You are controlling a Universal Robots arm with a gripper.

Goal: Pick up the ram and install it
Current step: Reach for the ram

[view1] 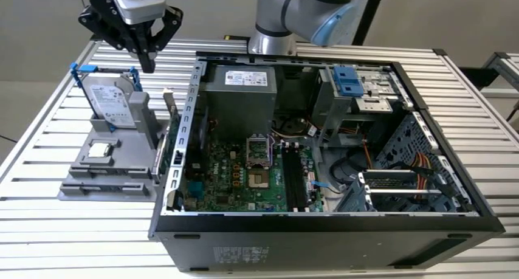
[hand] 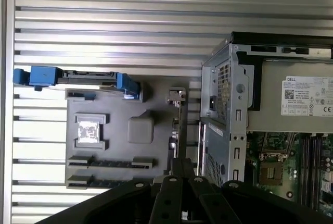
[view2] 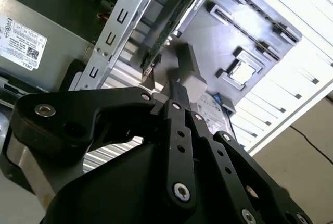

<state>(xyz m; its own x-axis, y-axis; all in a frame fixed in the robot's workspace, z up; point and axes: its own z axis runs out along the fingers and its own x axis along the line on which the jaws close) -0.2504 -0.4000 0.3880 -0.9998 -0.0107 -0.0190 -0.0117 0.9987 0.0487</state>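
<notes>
Gripper [view1: 147, 65] closed, empty, hanging over the grey holder [view1: 106, 169]. Ram [view2: 179, 18] stands edge-up in its slot beside the case [view1: 324, 227], likely for a top pinch

Count: 1 hard drive [view1: 109, 103], 1 CPU chip [view1: 99, 149], 2 ram sticks [view2: 182, 8], 1 grey holder tray [view1: 106, 183], 1 open PC case [view1: 324, 229], 1 gripper [view1: 147, 67].

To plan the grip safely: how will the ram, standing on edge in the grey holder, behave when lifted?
The ram is a thin board, so probably stiff, light, yet fragile. Standing on its narrow edge, it may tip if pushed sideways.
</notes>
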